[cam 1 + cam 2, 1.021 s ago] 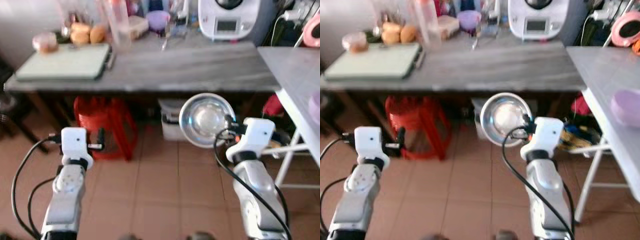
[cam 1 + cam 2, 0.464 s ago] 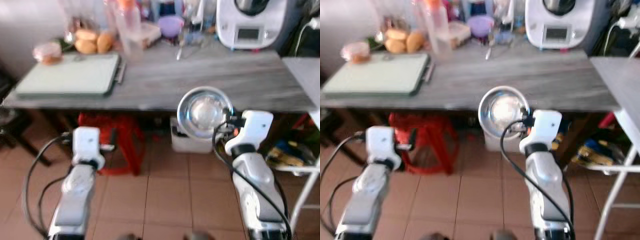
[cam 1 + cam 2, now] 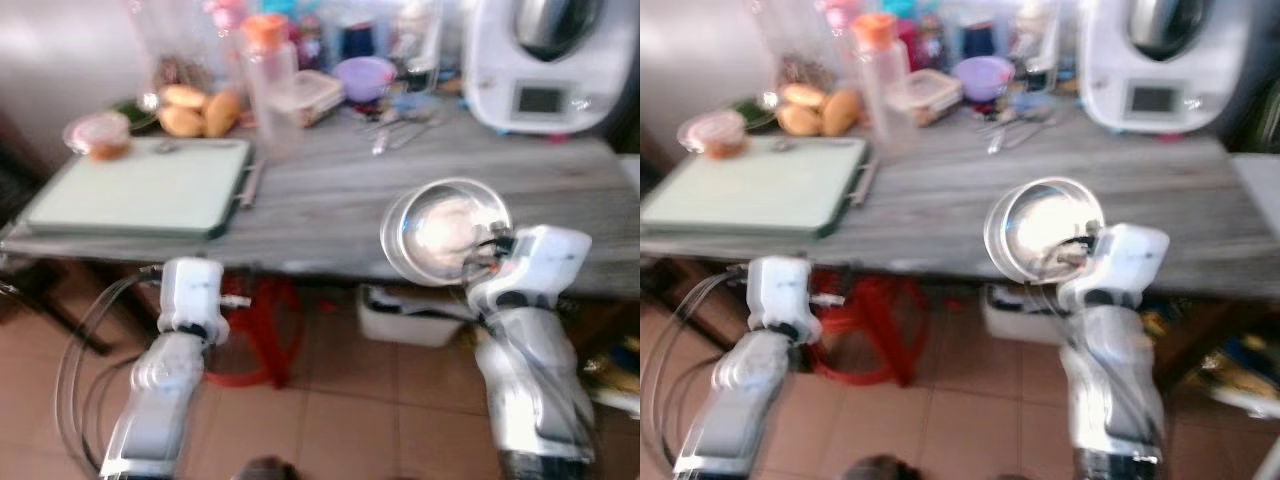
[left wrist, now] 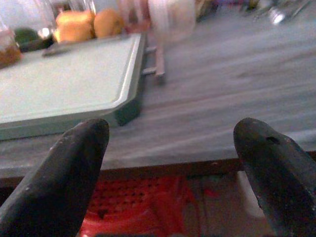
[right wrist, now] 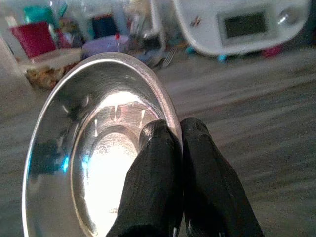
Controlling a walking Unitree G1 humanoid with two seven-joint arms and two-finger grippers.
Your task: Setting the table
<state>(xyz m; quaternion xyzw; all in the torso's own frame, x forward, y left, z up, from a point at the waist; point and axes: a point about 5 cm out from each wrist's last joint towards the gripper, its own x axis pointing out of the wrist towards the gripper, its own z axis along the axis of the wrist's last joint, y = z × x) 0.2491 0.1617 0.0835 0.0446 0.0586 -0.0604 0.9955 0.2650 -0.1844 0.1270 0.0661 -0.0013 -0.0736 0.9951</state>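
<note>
A shiny steel bowl (image 3: 445, 228) is tilted up on edge in the air, level with the front edge of the grey table (image 3: 330, 205), with my right gripper (image 5: 178, 140) shut on its rim. In the right wrist view the two black fingers (image 5: 157, 163) pinch the bowl (image 5: 98, 148) rim from either side. My left gripper (image 4: 168, 143) stands open with nothing between its fingers (image 4: 74, 163), just before the table's front edge, near the corner of a pale green cutting board (image 3: 140, 185).
The back of the table holds bread rolls (image 3: 195, 110), a clear bottle with an orange cap (image 3: 270, 75), a purple bowl (image 3: 365, 75), cutlery (image 3: 400, 125) and a white kitchen machine (image 3: 545, 55). A red stool (image 3: 245, 335) and a white box (image 3: 410, 320) stand under the table.
The camera has come closer to the table and shifted left. The bowl in my right gripper now sits over the table's front edge.
</note>
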